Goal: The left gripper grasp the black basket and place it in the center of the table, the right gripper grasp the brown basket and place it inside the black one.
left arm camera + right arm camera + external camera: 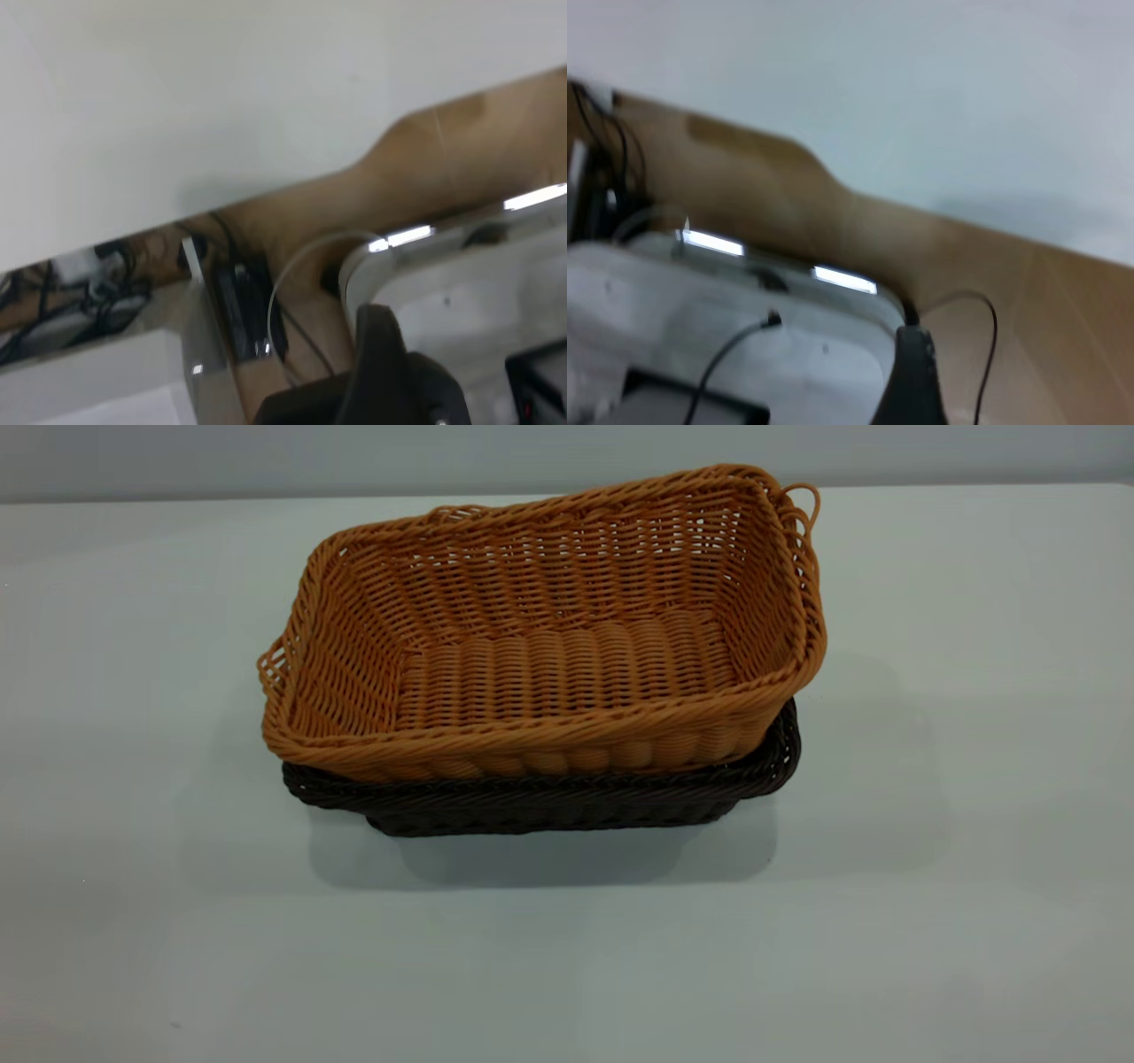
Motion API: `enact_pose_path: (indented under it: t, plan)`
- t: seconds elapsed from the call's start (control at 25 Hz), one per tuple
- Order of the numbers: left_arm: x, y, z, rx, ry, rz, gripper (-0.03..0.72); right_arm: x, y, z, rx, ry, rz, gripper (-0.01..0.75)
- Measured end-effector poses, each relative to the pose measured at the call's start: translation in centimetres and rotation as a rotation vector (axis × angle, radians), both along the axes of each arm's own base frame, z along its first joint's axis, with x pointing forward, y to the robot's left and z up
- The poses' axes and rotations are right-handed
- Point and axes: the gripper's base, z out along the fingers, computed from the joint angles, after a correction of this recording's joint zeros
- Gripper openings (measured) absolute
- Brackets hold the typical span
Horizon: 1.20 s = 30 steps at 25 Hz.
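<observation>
Spreading wide and white, the worktop (974, 779) carried the brown basket (549, 638) nested inside the black basket (549, 802) near its centre, sitting a little tilted, so the task looked essentially complete. Neither hand appeared in the exterior view; the left hand (390, 372) and the right hand (912, 381) each showed only a dark sliver in its own wrist view, well away from the baskets, holding nothing visible. Whether either was open, I could not tell.
</observation>
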Motion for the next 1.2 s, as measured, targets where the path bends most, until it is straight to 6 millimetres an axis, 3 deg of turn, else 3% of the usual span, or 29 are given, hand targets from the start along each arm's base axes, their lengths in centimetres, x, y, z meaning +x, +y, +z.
enact_pose_path:
  t: [0.16,0.56,0.68,1.2]
  plan:
    - [-1.6,0.7,0.7,-0.025,-0.119,0.063,0.461,-1.8,-0.9,1.1,0.04,-0.149,-0.067,0.533]
    - [-7.9,1.5,1.1,-0.071,-0.527,0.2,0.461,-7.7,-2.1,2.3,0.123,-0.532,-0.096,0.533]
    - [-7.9,1.5,1.1,-0.064,-0.527,0.228,0.461,-8.7,-2.2,2.2,0.134,-0.586,-0.1,0.533]
    - [-7.9,1.3,1.1,-0.05,-0.533,0.288,0.461,-8.7,-2.2,2.2,0.12,-0.586,-0.146,0.533]
